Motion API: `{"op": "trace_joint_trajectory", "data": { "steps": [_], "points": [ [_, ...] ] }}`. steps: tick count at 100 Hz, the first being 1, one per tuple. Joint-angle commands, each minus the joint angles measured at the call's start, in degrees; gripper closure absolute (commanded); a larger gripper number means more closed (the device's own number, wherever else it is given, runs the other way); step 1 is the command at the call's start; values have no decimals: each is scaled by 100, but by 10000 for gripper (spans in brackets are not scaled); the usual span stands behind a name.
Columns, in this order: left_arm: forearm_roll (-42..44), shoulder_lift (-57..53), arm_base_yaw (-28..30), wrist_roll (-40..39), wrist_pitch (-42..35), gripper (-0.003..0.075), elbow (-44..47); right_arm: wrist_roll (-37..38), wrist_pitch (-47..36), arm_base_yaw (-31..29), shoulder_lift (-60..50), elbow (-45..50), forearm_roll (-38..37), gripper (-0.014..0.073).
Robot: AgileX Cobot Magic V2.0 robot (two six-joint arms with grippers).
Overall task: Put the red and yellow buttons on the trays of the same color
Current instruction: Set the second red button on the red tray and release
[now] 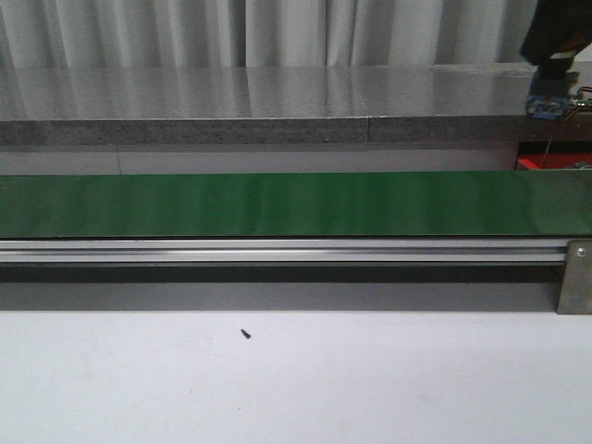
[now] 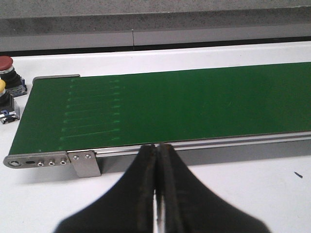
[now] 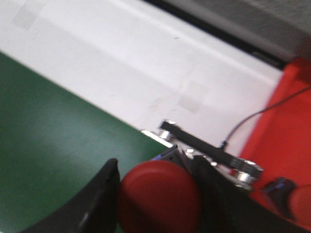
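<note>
Green conveyor belt (image 1: 277, 203) runs across the front view on an aluminium rail (image 1: 277, 250), white table (image 1: 296, 388) in front, grey ledge (image 1: 259, 129) behind. Right gripper (image 3: 158, 194) is clamped on a red button (image 3: 159, 201): the red cap sits squarely between the two black fingers (image 3: 99, 204), touching both, and fills the gap. Beyond the fingers, the belt's end and a black bar with metal fittings (image 3: 209, 148) sit near the held button; a red tray (image 3: 286, 145) lies just past that bar, with a thin dark cable (image 3: 262, 109) crossing onto it. Another reddish round shape (image 3: 300, 204) shows at the frame edge over the red surface, too blurred to identify. In the front view the right gripper with the held button shows at the far right, above the ledge, with a sliver of red (image 1: 541, 163) below it. Left gripper (image 2: 158, 194) has its fingers pressed together, nothing between them, hanging over the white table just short of the belt's near rail. Off beyond the fingertips, past the belt's end bracket (image 2: 85, 162), a second red button (image 2: 6, 65) and a yellow button (image 2: 2, 90) stand side by side on the table, well apart from the left gripper, both partly cut off by the frame. Small dark speck (image 1: 245, 333) lies on the table.
</note>
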Motion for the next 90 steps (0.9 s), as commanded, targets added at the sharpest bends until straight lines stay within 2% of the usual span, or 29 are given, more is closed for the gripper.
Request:
{"op": "trace_joint_trajectory", "data": {
  "steps": [1, 16, 53, 90],
  "points": [
    [-157, 26, -36, -7, -421, 740, -153, 1, -116, -417, -33, -562, 88, 452],
    [-157, 26, -36, -7, -421, 740, -153, 1, -126, -849, 672, -1307, 264, 452],
    [-157, 26, -36, -7, -435, 739, -153, 77, -140, -1123, 2320, -2975, 253, 452],
    [-157, 26, -36, -7, -437, 740, -153, 169, -249, -1243, 2714, -3039, 247, 452]
  ]
}}
